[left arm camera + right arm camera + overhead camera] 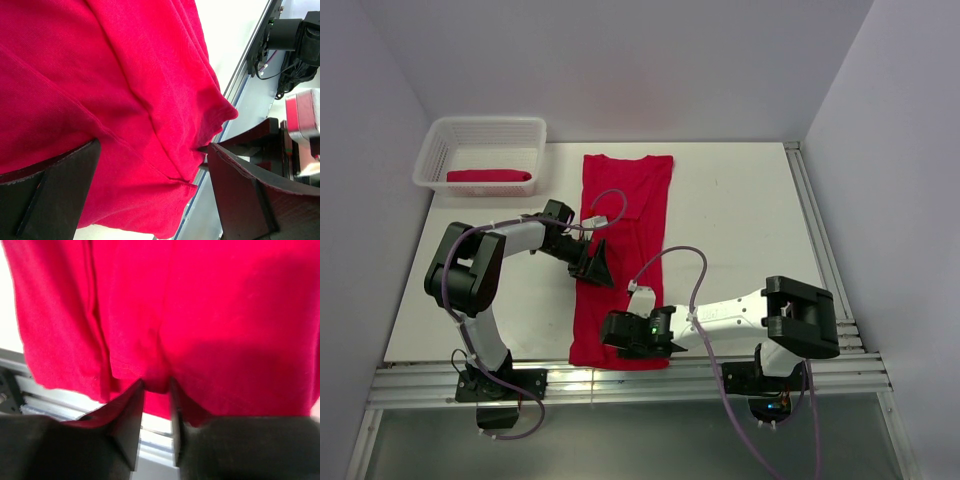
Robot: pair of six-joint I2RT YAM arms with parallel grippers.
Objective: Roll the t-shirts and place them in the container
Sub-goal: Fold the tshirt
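On the table [740, 230] we see the right gripper [156, 385] pinching the t-shirt [630, 200] hem, left gripper [154, 145] spread above.

Matt, soft knit cloth t-shirt [632, 198]

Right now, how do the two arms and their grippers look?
The left arm and right arm have white links and black joint housings. A thin purplish cable loops along each. The left gripper and right gripper carry dark, wedge-shaped fingers.

One t-shirt [625, 225] lies flat on the table [740, 220], the other t-shirt [490, 177] inside the basket [428, 160] at its far-left corner.
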